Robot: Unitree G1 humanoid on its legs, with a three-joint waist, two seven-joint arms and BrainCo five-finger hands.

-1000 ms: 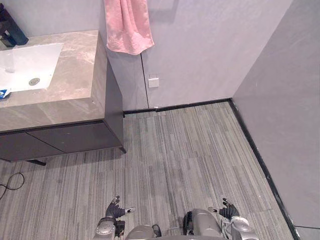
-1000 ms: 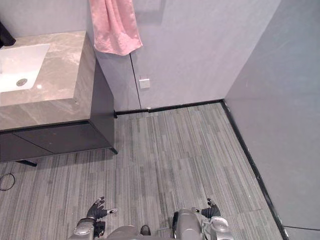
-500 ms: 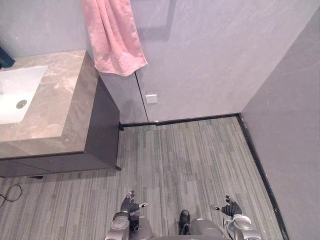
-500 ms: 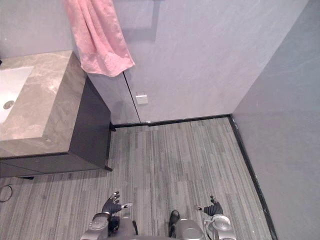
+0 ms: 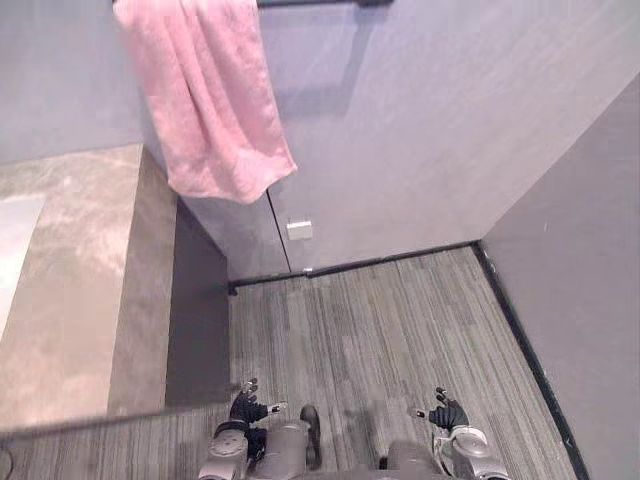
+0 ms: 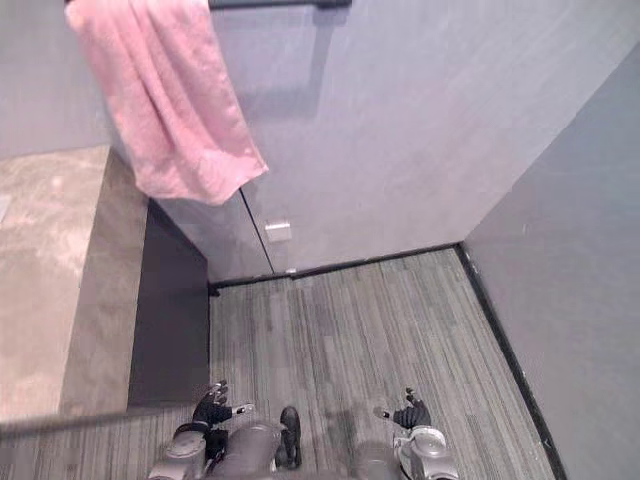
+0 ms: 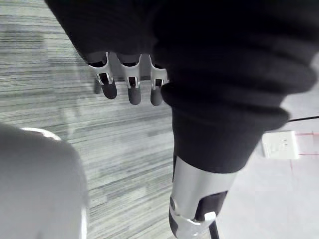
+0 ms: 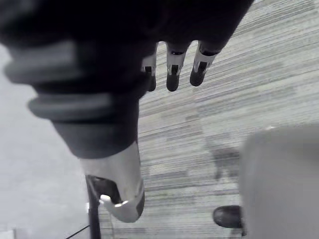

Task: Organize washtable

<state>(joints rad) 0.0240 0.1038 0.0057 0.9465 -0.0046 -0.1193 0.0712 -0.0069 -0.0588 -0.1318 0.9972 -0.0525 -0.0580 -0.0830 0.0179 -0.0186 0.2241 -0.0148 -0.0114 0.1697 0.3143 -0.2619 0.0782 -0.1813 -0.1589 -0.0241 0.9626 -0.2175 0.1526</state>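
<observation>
Marble tabletop [image 5: 70, 290] at left; pink towel [image 5: 205, 110] draped over wall bar [image 5: 310, 3] past its far edge, probably drying. Left hand [image 5: 245, 408], right hand [image 5: 445, 412] low over floor [image 5: 380, 320], fingers [image 7: 133, 92] loosely straight, empty, tabletop out of reach.

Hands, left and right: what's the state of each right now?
Left hand: open, fingers relaxed, holding nothing.
Right hand: open, fingers relaxed, holding nothing.

The two head eyes looked steeply down, sharing the pink towel [image 5: 205, 100] at eleven o'clock and the striped floor [image 5: 380, 320] at six, while wrist cameras peered very closely along the left hand [image 7: 133, 89] and right hand [image 8: 173, 74] onto that floor.
</observation>
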